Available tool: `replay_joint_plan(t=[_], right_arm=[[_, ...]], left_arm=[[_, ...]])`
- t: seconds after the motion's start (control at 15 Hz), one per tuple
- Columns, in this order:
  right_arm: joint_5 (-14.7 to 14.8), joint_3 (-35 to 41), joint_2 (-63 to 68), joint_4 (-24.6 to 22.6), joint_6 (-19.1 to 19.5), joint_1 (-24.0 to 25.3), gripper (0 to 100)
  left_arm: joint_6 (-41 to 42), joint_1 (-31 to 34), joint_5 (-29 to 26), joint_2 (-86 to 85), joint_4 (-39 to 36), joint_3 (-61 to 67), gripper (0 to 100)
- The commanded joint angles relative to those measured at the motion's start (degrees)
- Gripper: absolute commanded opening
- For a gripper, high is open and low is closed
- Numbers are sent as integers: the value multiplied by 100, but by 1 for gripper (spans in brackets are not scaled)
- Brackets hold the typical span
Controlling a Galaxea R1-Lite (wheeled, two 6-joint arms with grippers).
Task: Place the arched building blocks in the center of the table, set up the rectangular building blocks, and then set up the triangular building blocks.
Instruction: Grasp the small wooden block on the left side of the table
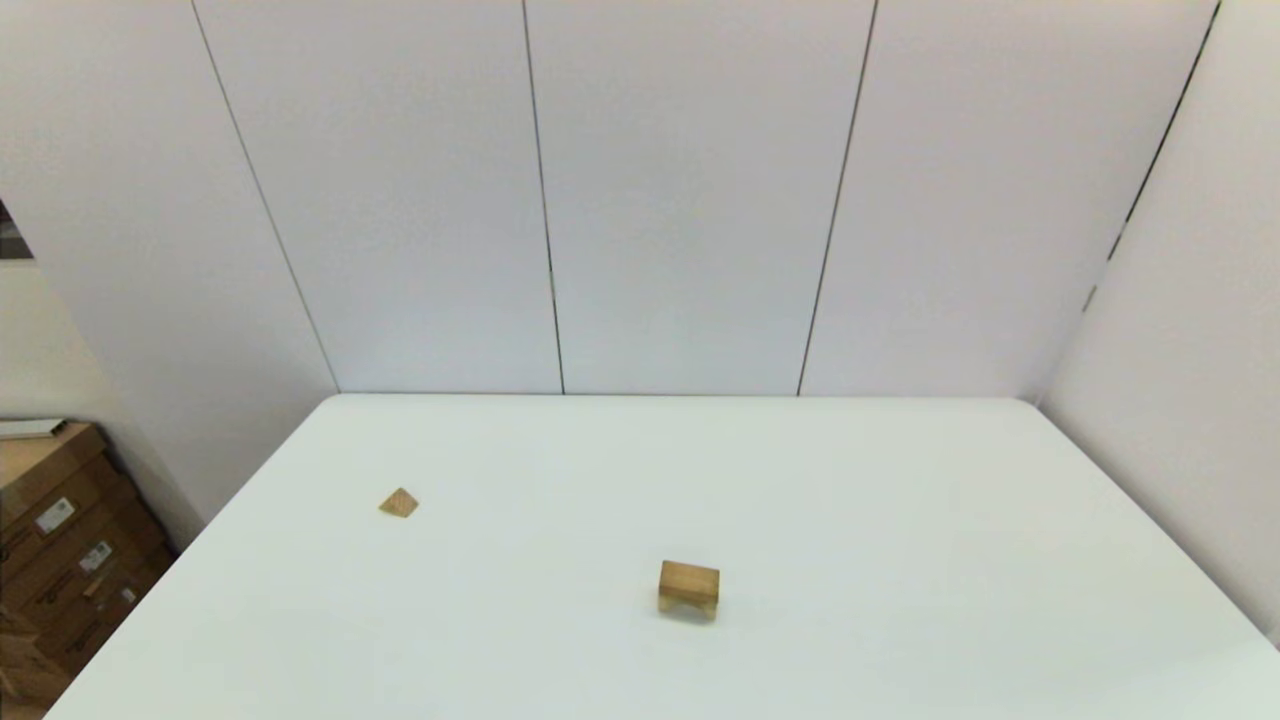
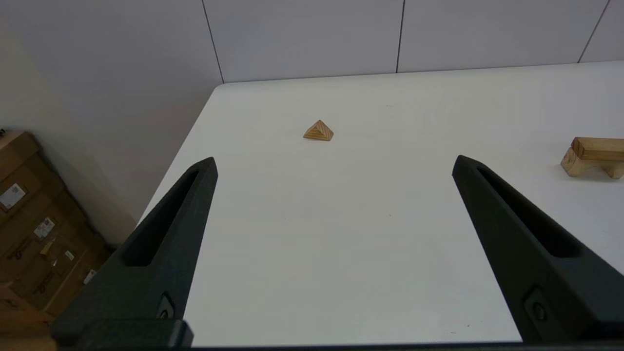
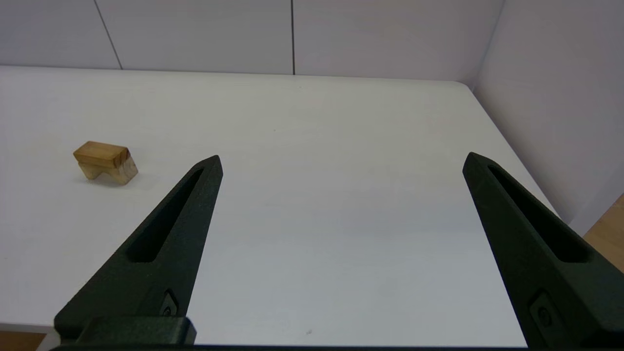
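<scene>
The arched building block (image 1: 688, 604) stands on its two legs near the middle of the white table (image 1: 900, 500). The rectangular building block (image 1: 689, 577) lies flat on top of it. The same stack shows in the left wrist view, arch (image 2: 575, 165) under bar (image 2: 598, 147), and in the right wrist view, arch (image 3: 124, 171) under bar (image 3: 97, 152). The triangular building block (image 1: 398, 503) sits alone at the table's left, straight ahead of my open left gripper (image 2: 335, 160) as a small wedge (image 2: 319, 131). My right gripper (image 3: 343, 157) is open too, over the near right part of the table. Neither arm shows in the head view.
Cardboard boxes (image 1: 60, 540) are stacked on the floor beyond the table's left edge, boxes (image 2: 34, 234) also showing in the left wrist view. White wall panels close off the back and right side. The right wall (image 3: 551, 97) runs close to the table's right edge.
</scene>
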State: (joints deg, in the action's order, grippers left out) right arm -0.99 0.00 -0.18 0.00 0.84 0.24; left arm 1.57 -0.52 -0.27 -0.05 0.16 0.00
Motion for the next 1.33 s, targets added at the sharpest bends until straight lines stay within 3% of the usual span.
replay_joint_plan(t=[0.07, 1.0, 1.33], right_arm=[[-7, 0, 9, 0, 4, 2, 100], [-7, 0, 9, 0, 4, 2, 100], [2, 0, 9, 0, 4, 2, 100]], left_arm=[[1, 0, 0, 5, 2, 0, 100], [168, 8, -52, 58, 98, -70, 100], [335, 0, -70, 2141, 1048, -1705, 100]])
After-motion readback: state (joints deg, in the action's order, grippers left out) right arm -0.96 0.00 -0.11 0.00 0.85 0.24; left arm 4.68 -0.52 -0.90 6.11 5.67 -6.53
